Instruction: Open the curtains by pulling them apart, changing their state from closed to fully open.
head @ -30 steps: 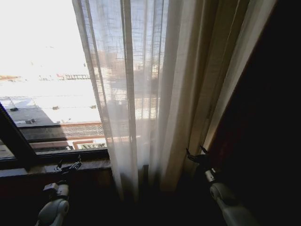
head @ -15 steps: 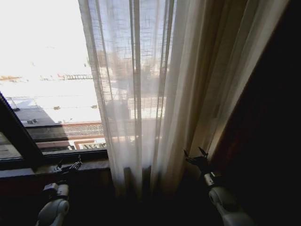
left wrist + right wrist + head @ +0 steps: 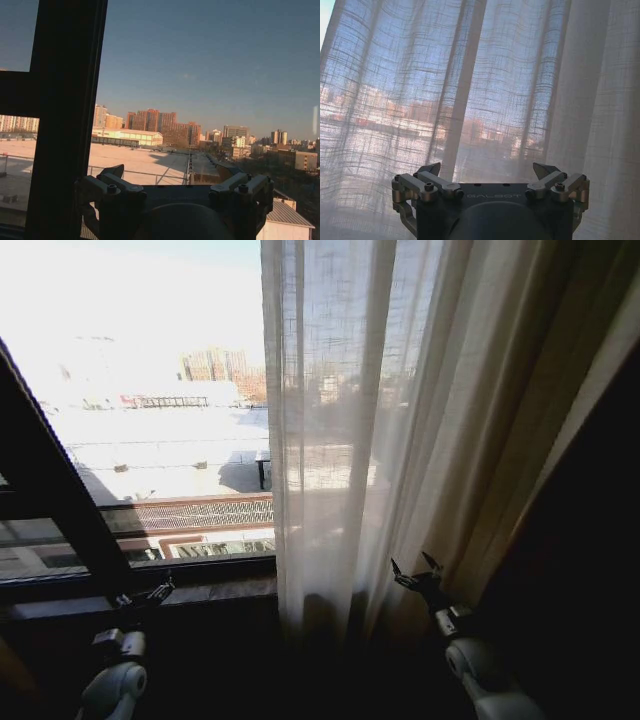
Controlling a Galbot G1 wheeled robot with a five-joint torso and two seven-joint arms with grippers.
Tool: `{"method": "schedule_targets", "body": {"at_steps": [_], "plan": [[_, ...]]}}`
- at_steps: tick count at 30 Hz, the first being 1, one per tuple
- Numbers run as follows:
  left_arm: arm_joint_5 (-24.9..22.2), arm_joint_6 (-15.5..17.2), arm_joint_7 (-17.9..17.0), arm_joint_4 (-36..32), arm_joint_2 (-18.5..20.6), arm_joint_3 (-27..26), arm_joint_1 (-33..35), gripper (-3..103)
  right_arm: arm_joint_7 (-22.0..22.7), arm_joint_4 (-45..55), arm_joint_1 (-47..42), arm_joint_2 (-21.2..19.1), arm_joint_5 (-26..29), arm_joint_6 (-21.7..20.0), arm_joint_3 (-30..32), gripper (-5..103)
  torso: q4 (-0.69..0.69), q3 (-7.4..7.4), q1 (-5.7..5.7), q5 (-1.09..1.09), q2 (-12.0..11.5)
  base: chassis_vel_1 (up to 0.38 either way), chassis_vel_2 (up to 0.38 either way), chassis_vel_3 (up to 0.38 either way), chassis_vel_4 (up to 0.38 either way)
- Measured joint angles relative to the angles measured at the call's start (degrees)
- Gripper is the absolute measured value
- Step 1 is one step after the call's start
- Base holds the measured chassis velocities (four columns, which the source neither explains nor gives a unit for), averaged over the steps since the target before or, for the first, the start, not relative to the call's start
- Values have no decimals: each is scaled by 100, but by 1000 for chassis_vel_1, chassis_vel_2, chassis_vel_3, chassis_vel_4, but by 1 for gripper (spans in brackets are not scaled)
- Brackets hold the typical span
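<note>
The curtains (image 3: 350,430) hung through the centre and right of the head view, a sheer cream panel with many vertical folds, bunched more thickly toward the right where it met a dark drape (image 3: 590,570) at the frame's right edge. To the left of the panel's free edge the window (image 3: 150,420) stood bare, showing rooftops and distant buildings, with a dark window frame (image 3: 60,500) slanting across the left side.

The right end effector (image 3: 417,573) sat low and right of centre in the head view, its fingers spread wide and empty, pointed at the lower folds and very near them; whether a fingertip touched the cloth could not be told. In the right wrist view the right end effector (image 3: 490,172) faced the weave close up, jaws apart with nothing between them. The left end effector (image 3: 145,592) rested low in the lower left of the head view by the sill (image 3: 220,588), and in the left wrist view the left end effector (image 3: 172,172) looked out through bare glass, its fingers also spread and empty.

Judged from this, the left part of the window was already uncovered and the step in hand was the right-hand panel: an approach, no grasp yet made. The next move would call for bringing the open fingers around a fold near the free edge, closing on it firmly, and drawing it toward the drape; thin loose cloth could slip from a shallow pinch.
</note>
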Motion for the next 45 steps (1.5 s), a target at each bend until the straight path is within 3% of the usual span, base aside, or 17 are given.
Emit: {"method": "schedule_targets", "body": {"at_steps": [14,23,34,45], "plan": [[0,0,-2,0,1,-3,0,100,-256,-55,7,75,24,221,-81,100,4,0,0,-2,0,330,308,-327,-295],[0,0,0,-1,-1,1,0,100,-322,-83,78,124,-103,343,-120,100,-2,1,-1,10,-1,8,2,-5,-2],[0,0,1,0,0,0,0,100,-719,-107,171,171,-21,327,-251,100,2,1,0,1,0,-15,-20,15,12],[0,0,1,-1,0,1,0,100,-504,-419,593,206,-75,439,-469,100,1,1,1,1,-1,-23,34,16,-40]]}}
